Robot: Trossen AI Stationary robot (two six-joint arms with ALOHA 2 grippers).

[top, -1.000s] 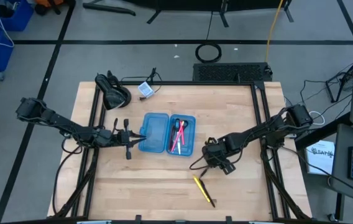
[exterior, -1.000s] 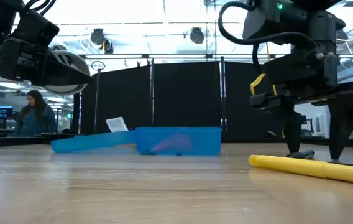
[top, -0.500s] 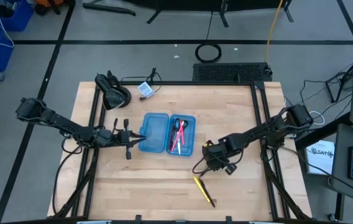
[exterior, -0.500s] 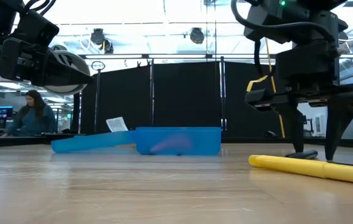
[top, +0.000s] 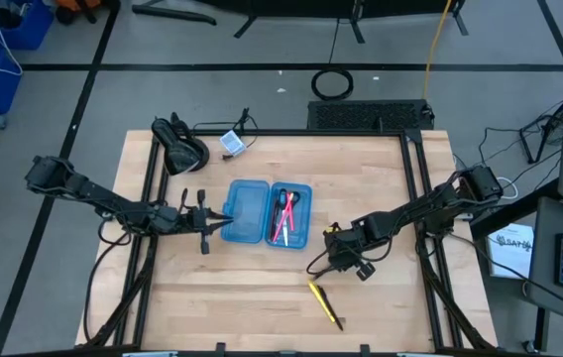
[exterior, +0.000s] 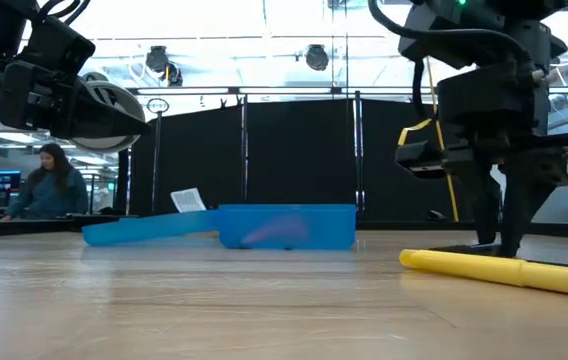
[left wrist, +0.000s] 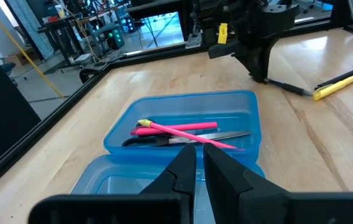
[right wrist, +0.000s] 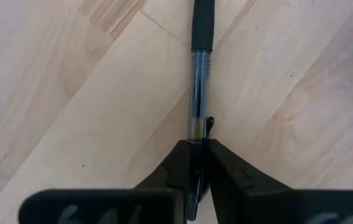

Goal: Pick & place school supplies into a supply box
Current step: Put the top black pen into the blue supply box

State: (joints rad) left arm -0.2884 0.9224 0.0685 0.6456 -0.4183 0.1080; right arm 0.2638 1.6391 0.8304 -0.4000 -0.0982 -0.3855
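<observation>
From above, the right gripper (top: 341, 260) is down on the table (top: 242, 297) just beside the open supply box (top: 268, 212), which already holds scissors (top: 291, 203) and a pink pen (top: 282, 220), while the yellow pen (top: 326, 303) lies nearer the front edge and the left gripper (top: 205, 224), jaws pressed together, hovers by the box's lid side. Level with the table, the yellow pen (exterior: 499, 271) lies close before the right fingers (exterior: 494, 215), so the lift should go straight up before swinging toward the box (exterior: 286, 226). The right wrist view shows the jaws pinching a clear black-tipped pen (right wrist: 199, 81) near one end; carry it level, since it may droop, and there is open wood between it and the box
</observation>
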